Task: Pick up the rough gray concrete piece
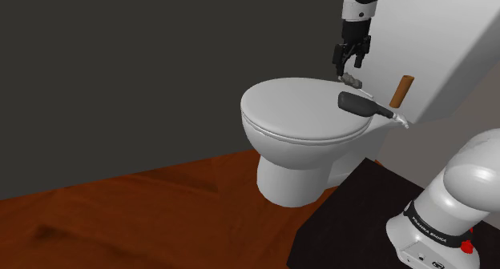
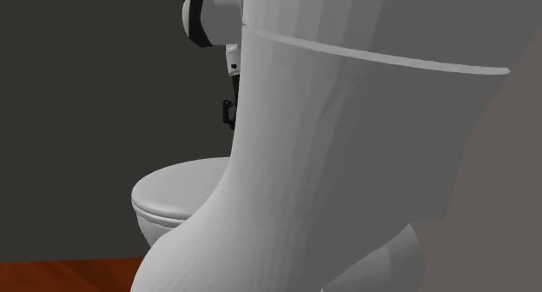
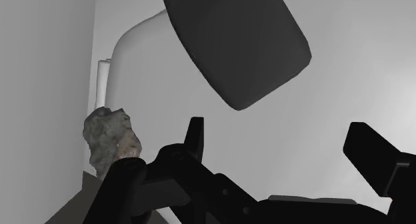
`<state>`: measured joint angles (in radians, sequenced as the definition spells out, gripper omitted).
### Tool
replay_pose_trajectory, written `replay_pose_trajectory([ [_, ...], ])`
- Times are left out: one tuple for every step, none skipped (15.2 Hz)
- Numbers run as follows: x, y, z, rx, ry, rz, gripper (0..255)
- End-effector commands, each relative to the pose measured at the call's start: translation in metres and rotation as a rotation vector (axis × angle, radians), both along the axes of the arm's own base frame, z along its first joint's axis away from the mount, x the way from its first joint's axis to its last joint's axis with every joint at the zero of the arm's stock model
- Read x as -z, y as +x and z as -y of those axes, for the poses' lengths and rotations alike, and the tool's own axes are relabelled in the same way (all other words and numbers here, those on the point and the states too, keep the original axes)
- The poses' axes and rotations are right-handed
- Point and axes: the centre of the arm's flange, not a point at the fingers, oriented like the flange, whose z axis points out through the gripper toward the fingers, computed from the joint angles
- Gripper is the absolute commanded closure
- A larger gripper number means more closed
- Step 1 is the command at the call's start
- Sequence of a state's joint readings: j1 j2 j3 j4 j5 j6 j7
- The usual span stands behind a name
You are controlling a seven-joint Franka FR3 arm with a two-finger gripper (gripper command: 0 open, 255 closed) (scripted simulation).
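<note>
1. Black and two-fingered, the gripper (image 1: 348,66) hangs from the one white arm (image 2: 205,17) above the back of the toilet lid (image 1: 300,111), close to the tank (image 1: 449,59).
2. I see its two fingers (image 3: 193,141) standing well apart in the wrist view, with nothing clasped between them.
3. I count one concrete piece (image 3: 111,140): a rough, lumpy gray chunk.
4. In the shoulder view it lies at the rear of the toilet, just below the fingertips and near the foot of the tank.
5. In the wrist view the chunk sits outside the gap, off to the outer side of one finger. It does not touch that finger.
6. I count one black-handled tool (image 1: 358,105). It lies on the lid's rear edge, and its pale, thin shaft points toward the tank. It is just beside the concrete piece. I cannot tell what kind of tool it is.
7. One orange-brown cylinder (image 1: 401,88) leans tilted against the tank front, beyond the tool.
8. There is one white toilet, and its lid is down. In the second exterior view the tank hides most of the gripper.
9. One black stand (image 1: 344,223) carries the arm's base at the shoulder view's lower right.
10. A reddish wooden floor (image 1: 120,219) runs under the toilet, and a dark gray wall (image 1: 120,59) stands behind it.
</note>
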<state>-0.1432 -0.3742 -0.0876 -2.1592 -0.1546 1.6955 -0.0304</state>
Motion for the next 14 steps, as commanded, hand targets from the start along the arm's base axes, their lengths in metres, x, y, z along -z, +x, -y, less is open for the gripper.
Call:
replay_pose_trajectory([
  [0.01,0.015,0.019,0.04,-0.033,-0.008,0],
  [0.014,0.022,0.029,0.06,-0.048,-0.012,0],
  [0.017,0.029,0.038,0.079,-0.064,-0.016,0],
  [0.02,0.035,0.048,0.099,-0.08,-0.021,0],
  [0.024,0.041,0.058,0.119,-0.096,-0.025,0],
  [0.027,0.047,0.068,0.138,-0.111,-0.029,0],
  [0.03,0.053,0.079,0.158,-0.127,-0.033,0],
  [0.033,0.058,0.089,0.178,-0.143,-0.037,0],
  [0.035,0.063,0.1,0.197,-0.159,-0.041,0],
  [0.038,0.069,0.11,0.217,-0.174,-0.045,0],
  [0.04,0.073,0.121,0.236,-0.19,-0.049,0],
  [0.043,0.078,0.132,0.256,-0.206,-0.053,0],
  [0.044,0.081,0.14,0.27,-0.217,-0.056,0],
  [0.049,0.081,0.14,0.27,-0.217,-0.056,0],
])
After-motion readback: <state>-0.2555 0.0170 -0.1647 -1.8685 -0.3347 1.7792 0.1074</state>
